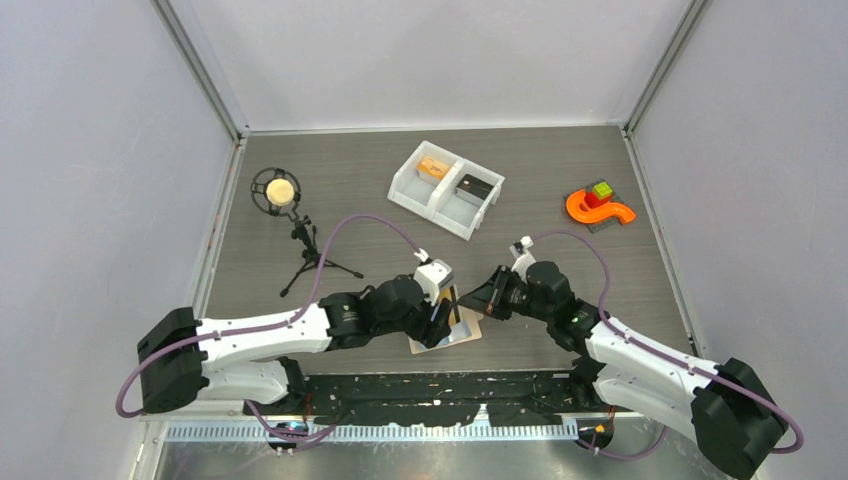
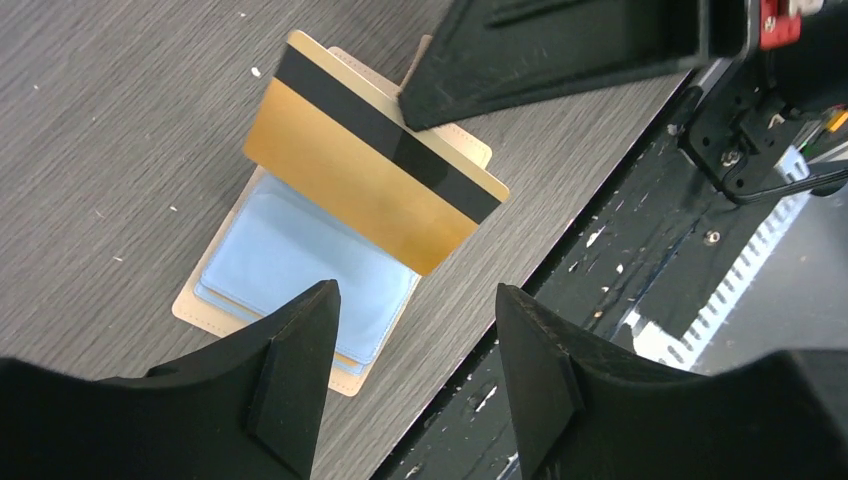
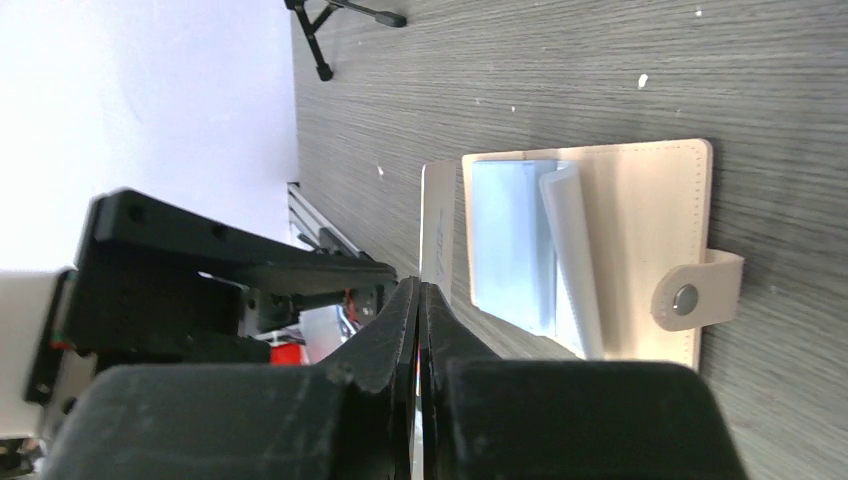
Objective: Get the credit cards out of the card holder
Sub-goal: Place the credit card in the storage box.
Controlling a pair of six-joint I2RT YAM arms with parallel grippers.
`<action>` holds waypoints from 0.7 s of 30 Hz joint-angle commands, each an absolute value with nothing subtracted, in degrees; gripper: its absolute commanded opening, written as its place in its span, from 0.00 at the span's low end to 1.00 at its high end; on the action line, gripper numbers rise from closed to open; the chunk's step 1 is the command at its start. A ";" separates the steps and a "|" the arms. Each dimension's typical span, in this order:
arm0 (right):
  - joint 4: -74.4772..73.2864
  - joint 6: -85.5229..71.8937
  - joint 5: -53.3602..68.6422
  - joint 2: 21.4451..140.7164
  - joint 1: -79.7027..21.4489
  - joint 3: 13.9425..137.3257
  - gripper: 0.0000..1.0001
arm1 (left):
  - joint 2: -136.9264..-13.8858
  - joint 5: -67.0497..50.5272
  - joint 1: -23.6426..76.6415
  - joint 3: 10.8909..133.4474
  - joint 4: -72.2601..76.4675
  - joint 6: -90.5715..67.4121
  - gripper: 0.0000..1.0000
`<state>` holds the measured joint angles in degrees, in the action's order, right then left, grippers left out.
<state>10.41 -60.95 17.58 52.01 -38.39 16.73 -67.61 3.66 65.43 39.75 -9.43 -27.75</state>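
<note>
the card holder (image 2: pixel 290 262) lies open and flat at the near edge of the table (image 2: pixel 120 100). it is beige outside with pale blue pockets facing up, and its snap tab (image 3: pixel 700 290) sticks out to one side. a gold card (image 2: pixel 370 180) with a black stripe stands tilted over it. my right gripper (image 3: pixel 421 295) is pinched tight on that card's edge. my left gripper (image 2: pixel 415 300) hangs just above the holder, jaws apart, holding nothing. the right wrist view gives me the card edge-on, while the left wrist view shows its face. only the top view shows the white bin (image 1: pixel 408 180) far back, with a tan card (image 1: pixel 432 168) and a dark card (image 1: pixel 473 187) in separate compartments.
</note>
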 commanded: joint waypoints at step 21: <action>17.24 -73.30 16.11 47.82 -38.32 13.77 0.05 | -75.82 33.40 78.66 47.72 -6.86 -14.12 0.58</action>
